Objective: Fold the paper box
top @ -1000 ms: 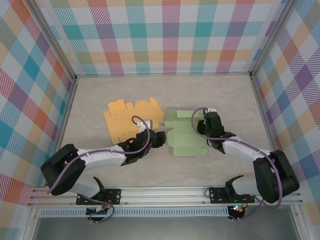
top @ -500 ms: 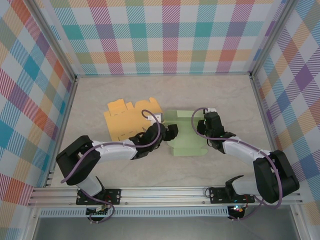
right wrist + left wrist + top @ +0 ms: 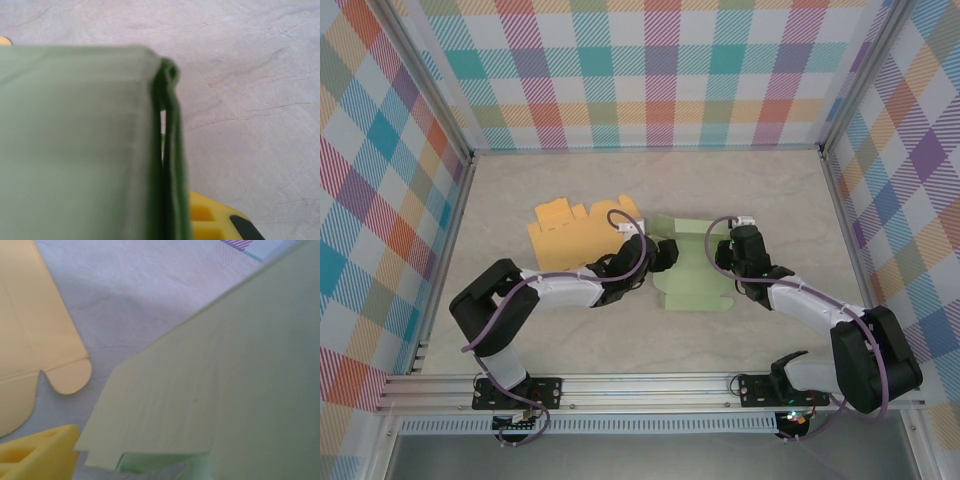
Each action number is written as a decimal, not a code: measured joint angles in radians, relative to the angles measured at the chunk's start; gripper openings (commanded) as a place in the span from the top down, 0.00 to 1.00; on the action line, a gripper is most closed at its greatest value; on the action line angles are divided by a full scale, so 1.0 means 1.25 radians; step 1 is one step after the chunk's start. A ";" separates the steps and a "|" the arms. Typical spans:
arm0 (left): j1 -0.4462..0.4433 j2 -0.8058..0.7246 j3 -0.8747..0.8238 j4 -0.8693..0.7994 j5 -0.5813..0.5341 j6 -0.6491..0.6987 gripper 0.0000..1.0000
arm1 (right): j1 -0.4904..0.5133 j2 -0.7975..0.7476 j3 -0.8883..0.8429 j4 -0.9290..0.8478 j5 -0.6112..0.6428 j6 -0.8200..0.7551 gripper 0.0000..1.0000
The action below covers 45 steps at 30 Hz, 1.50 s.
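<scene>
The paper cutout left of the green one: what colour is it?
The cutout is orange-yellow, clearest in the top external view.

My left arm [image 3: 545, 292] and right arm [image 3: 810, 305] are white shells with black joints. A thin purple cable [image 3: 708, 243] loops up just behind my right claw [image 3: 726, 252] and trails back along the links to the black, bolted bases [image 3: 517, 391]. My fingers [image 3: 35, 452] are bright yellow plastic with moulded hollow pockets.
</scene>
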<state>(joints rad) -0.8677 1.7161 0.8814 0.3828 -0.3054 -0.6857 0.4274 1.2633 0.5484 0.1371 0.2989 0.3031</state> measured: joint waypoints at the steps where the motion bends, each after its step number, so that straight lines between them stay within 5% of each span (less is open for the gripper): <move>1: 0.001 0.003 0.002 0.010 0.008 -0.001 0.31 | 0.000 0.000 0.000 0.000 0.000 0.000 1.00; 8: 0.006 0.009 0.005 0.028 0.057 -0.004 0.51 | -0.001 0.000 0.000 0.001 0.002 0.006 1.00; 26: 0.009 -0.056 -0.080 0.104 0.100 0.009 0.45 | 0.000 0.001 0.000 0.001 -0.007 0.018 1.00; 33: 0.009 -0.169 -0.146 0.109 0.041 0.008 0.44 | 0.000 0.004 0.000 0.000 -0.012 0.017 1.00; 45: 0.011 -0.228 -0.143 -0.039 -0.108 0.013 0.64 | 0.000 0.004 0.000 0.000 -0.012 0.017 1.00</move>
<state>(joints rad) -0.8543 1.4311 0.7033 0.3344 -0.4408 -0.6689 0.4274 1.2682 0.5484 0.1371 0.2836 0.3244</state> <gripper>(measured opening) 0.375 0.095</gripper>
